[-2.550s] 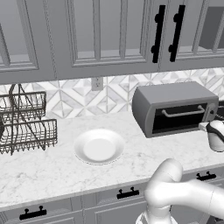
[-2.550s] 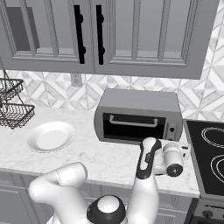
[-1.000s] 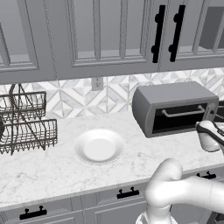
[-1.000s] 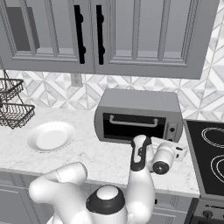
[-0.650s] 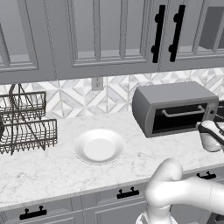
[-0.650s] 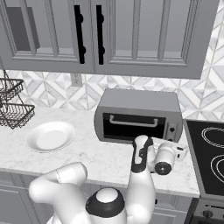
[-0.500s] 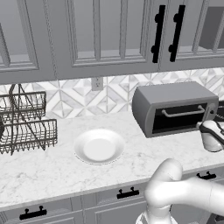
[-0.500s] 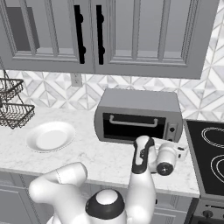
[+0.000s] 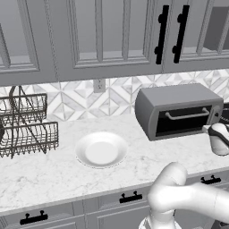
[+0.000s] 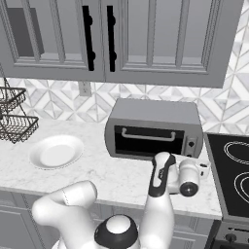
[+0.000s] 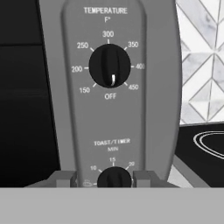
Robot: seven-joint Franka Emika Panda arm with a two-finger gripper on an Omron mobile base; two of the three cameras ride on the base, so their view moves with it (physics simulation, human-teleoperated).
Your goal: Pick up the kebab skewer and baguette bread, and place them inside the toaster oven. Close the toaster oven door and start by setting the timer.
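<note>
Jaws (image 11: 114, 178) are standing apart on either side of the timer knob (image 11: 114, 178), not visibly gripping it, while the toaster oven (image 10: 154, 128), sitting against the table's back edge, is showing its door (image 10: 147, 141) shut, leaving the timer unset.

toaster oven (image 10: 153, 126) sits on the bench (image 10: 116, 177), plate (image 10: 56, 151) to its left, stovetop (image 10: 233, 180) right, cabinets (image 10: 146, 34) above, wire rack (image 9: 24, 127) far left.

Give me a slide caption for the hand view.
Claw straddling the timer knob on the toaster oven panel; temperature dial at OFF.
</note>
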